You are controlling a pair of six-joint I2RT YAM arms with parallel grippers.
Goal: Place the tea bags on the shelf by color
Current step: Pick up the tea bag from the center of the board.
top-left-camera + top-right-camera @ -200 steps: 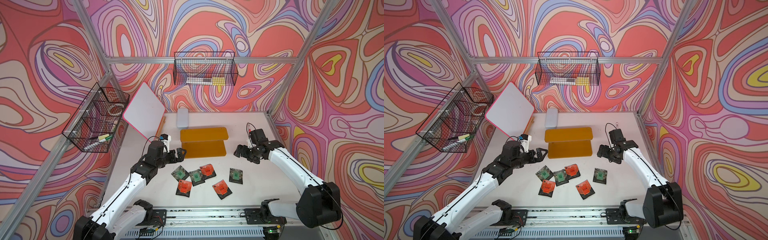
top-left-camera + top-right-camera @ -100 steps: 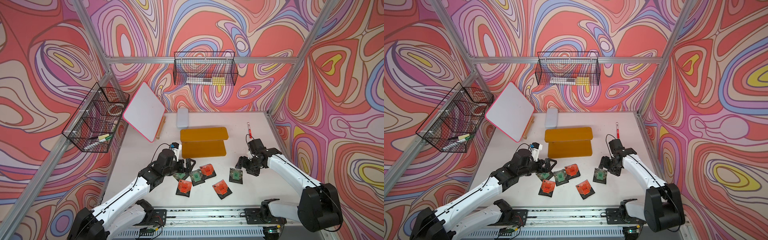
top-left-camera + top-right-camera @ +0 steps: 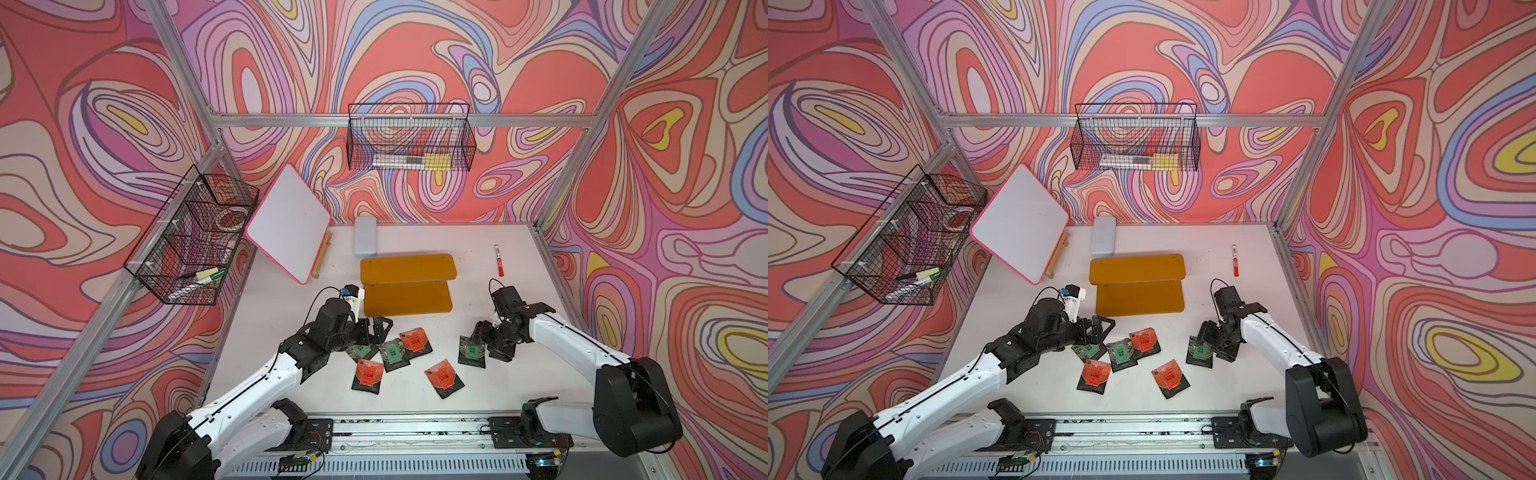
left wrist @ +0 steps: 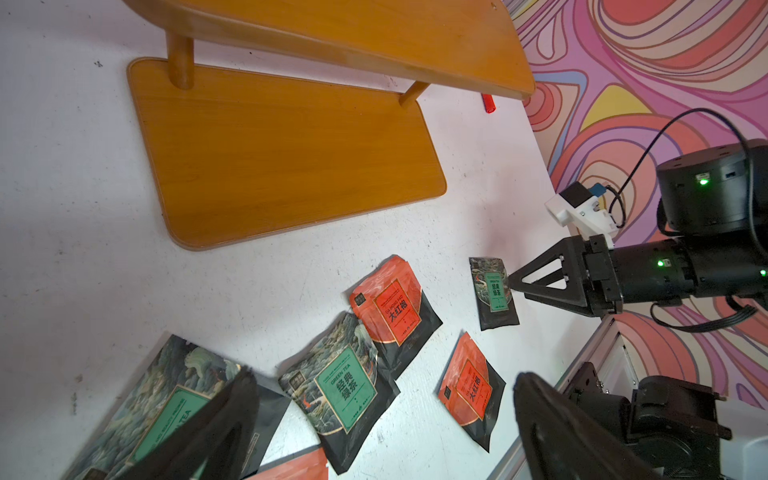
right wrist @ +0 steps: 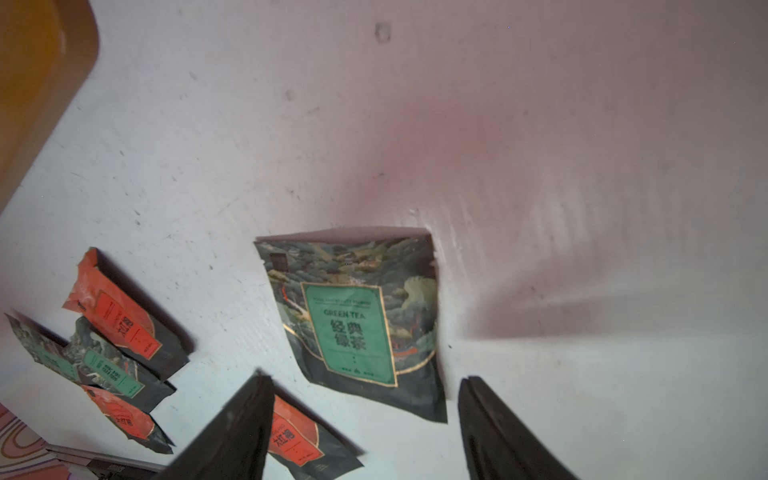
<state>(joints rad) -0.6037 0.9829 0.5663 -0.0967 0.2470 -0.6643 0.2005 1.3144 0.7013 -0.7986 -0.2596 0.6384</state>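
White table (image 3: 519, 395), mustard two-step shelf (image 3: 407, 299) at its middle, left gripper (image 3: 376, 330) spread wide over leftmost green sachet (image 3: 359, 352), right gripper (image 3: 484, 345) with jaws apart astride lone green tea bag (image 3: 471, 353), other tea bags (image 3: 392, 353) clustered between shelf and front edge.

Mustard shelf (image 3: 407, 300) — green, orange-red tea bags (image 3: 444, 375)

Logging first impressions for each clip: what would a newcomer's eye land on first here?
The loud swirl-patterned walls in red, pink and purple stand all around the white table. Next come six tea bags, green and orange-red, scattered in front of the bare mustard-yellow shelf. Both arms reach in: the left gripper is open over the cluster, and the right gripper is open at a lone green tea bag.
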